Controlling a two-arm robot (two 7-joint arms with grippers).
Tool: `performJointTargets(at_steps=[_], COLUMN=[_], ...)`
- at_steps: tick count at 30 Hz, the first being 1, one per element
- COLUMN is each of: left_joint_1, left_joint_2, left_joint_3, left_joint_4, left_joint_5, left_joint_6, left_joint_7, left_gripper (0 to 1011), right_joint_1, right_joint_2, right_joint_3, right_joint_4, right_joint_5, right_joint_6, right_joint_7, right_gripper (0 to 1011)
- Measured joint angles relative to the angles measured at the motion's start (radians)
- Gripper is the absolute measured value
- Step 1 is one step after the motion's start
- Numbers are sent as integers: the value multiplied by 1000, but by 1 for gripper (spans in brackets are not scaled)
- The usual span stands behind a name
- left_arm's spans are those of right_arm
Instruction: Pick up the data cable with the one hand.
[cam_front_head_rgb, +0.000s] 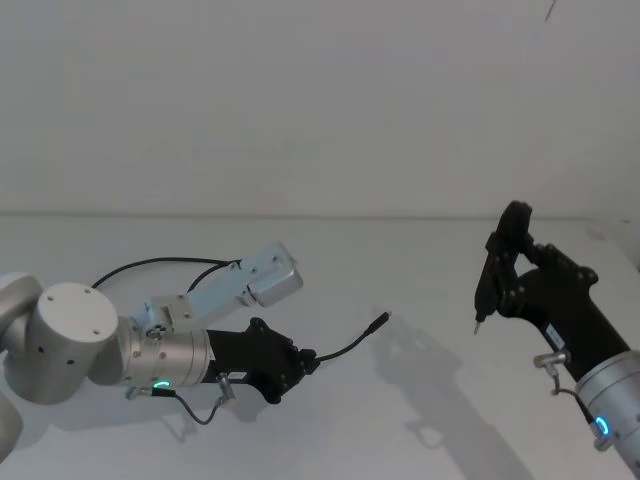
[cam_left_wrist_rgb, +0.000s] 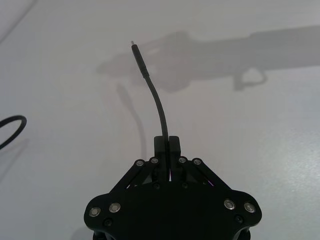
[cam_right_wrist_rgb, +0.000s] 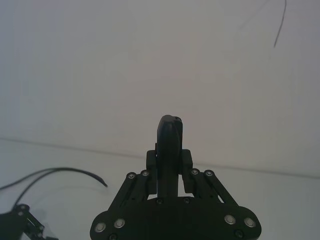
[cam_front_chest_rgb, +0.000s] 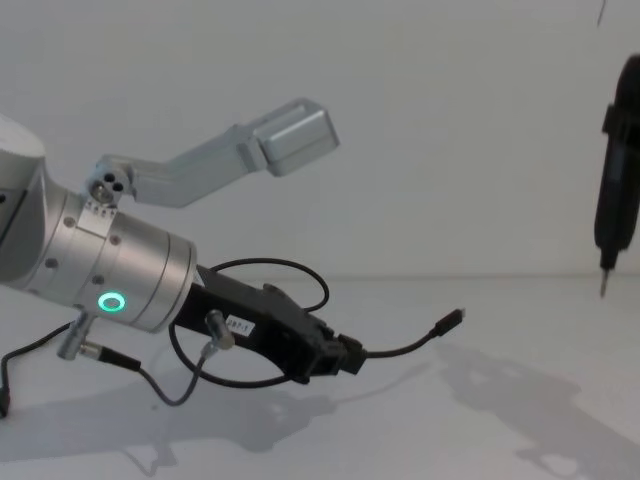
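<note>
— Black data cable (cam_front_head_rgb: 352, 344), position?
— Pinched between the closed jaws of the left gripper (cam_front_head_rgb: 308, 360), low at left. Its plug (cam_front_chest_rgb: 452, 320) juts past the fingertips, off the white table (cam_front_head_rgb: 420, 300); the slack loops back beside the arm.
— Right gripper (cam_right_wrist_rgb: 169, 159)?
— Raised at right, clenched on a pen-shaped tool (cam_front_head_rgb: 497, 262).

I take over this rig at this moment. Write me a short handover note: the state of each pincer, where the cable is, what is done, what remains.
Left pincer: shut on the long thin black data cable, a little behind its small metal-tipped plug.
Right pincer: shut on a black pen-shaped tool with a thin metal tip, held high on the right, apart from the cable.
Cable: the plug end juts out above the white table. The rest loops back beside the left arm, and I cannot tell if it rests on the table.
Done: the grasp.
Left: probably lift until the loop hangs free.
</note>
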Motion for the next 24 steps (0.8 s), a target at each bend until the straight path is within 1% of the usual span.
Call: performJointTargets(at_steps=[9,15,20,24], left_joint_1=[6,9,10,10], left_joint_2=[10,15,16,18], left_joint_3=[-6,-9,-10,-10], left_joint_4=[-29,-42,-48,-51], left_joint_5=[-11,-15,-17,-19], left_joint_6=[-14,-20,-23,-24], left_joint_7=[-4,-6,-7,-8], left_gripper=[43,43,43,43], right_joint_1=[7,16,30,57], right_joint_2=[-6,-11,-17,-26], right_joint_3=[12,12,9,5], right_joint_4=[-38,-41,-28,1], right_joint_5=[42,63,72,77], right_joint_6=[28,42,42,31], right_joint_7=[28,44,54,67], right_gripper=[279,279,279,279])
